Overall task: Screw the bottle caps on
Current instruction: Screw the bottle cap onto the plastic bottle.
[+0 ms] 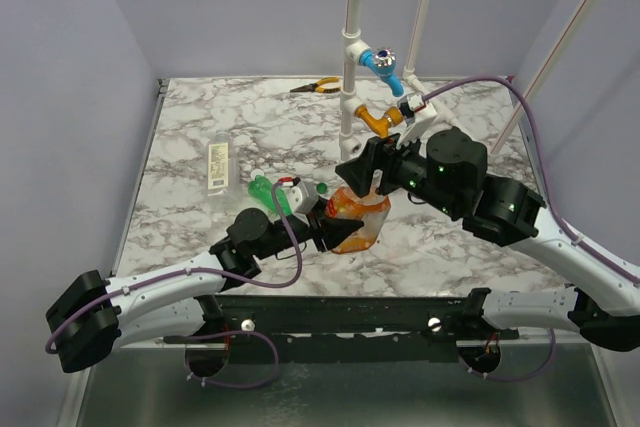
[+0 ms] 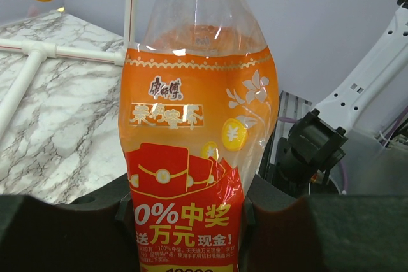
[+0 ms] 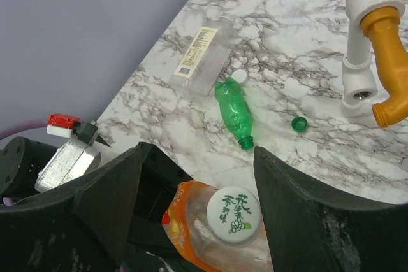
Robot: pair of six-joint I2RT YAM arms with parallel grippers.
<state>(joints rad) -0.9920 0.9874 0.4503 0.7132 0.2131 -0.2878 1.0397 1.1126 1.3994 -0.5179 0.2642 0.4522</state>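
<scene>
Left gripper (image 1: pixel 330 230) clenched on orange bottle (image 2: pixel 191 144), held well above table (image 1: pixel 200 217). Right gripper (image 3: pixel 199 176) released, jaws wide either side of printed cap (image 3: pixel 233 214) sitting on that bottle's mouth; we cannot tell how tight. Left to do, we judge: green bottle (image 3: pixel 233 111) lies open, dark green cap (image 3: pixel 299 123) near; clear bottle (image 3: pixel 203 62) lies flat, white cap (image 3: pixel 239 76) beside it.
</scene>
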